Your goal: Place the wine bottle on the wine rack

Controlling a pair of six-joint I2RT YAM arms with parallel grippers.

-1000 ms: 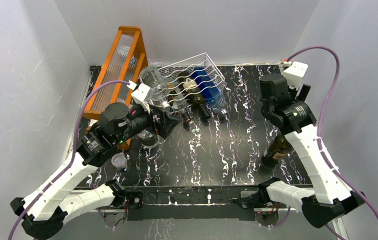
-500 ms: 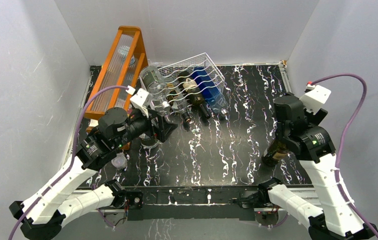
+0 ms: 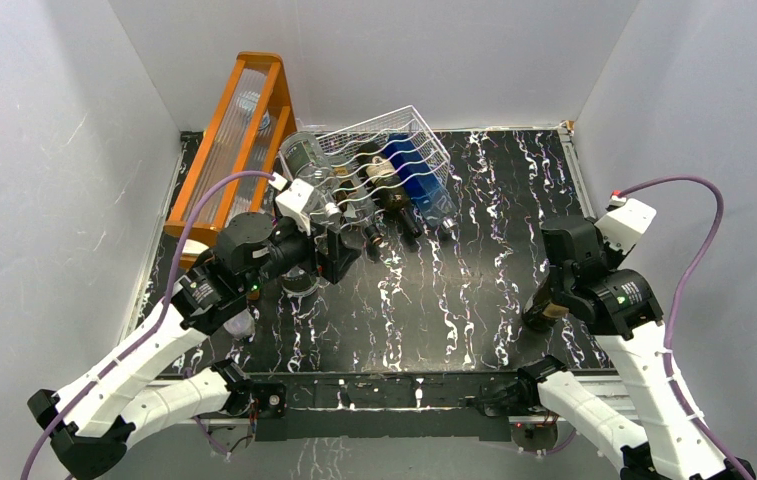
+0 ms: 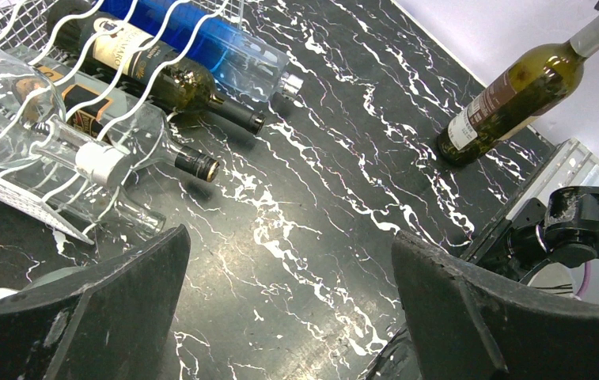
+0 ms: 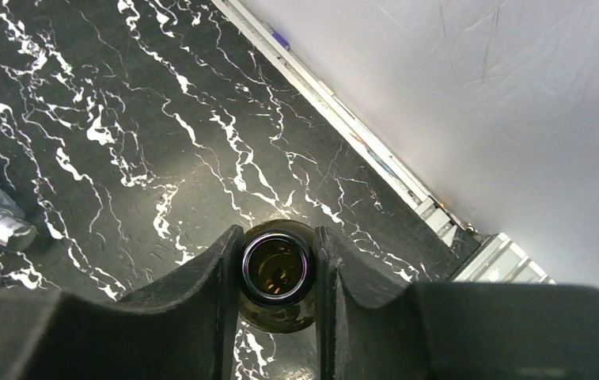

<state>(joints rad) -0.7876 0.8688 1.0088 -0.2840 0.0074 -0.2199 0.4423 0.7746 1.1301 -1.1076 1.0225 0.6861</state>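
1. top view: the wine bottle (image 3: 542,310) stands upright, neck up, near the right edge of the marbled table (image 3: 454,290), well apart from the white wire wine rack (image 3: 394,140).
2. left wrist: olive glass, paper label; the left gripper (image 4: 288,301) gapes wide, empty.
3. right wrist: the round mouth faces up; the right gripper (image 5: 278,261) pinches the neck.

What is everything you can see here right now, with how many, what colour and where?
wine bottle: one, olive green, standing at the table's right side
wine rack: one, white wire, far middle of the table
blue bottle: one, lying in the rack
dark bottle: one, cream label, lying in the rack beside the blue one
clear bottles: at least two, left part of the rack
frame: one, orange with clear panels, far left
table: one, black with white veins
left hand: open, near the rack
right hand: shut on the wine bottle's neck
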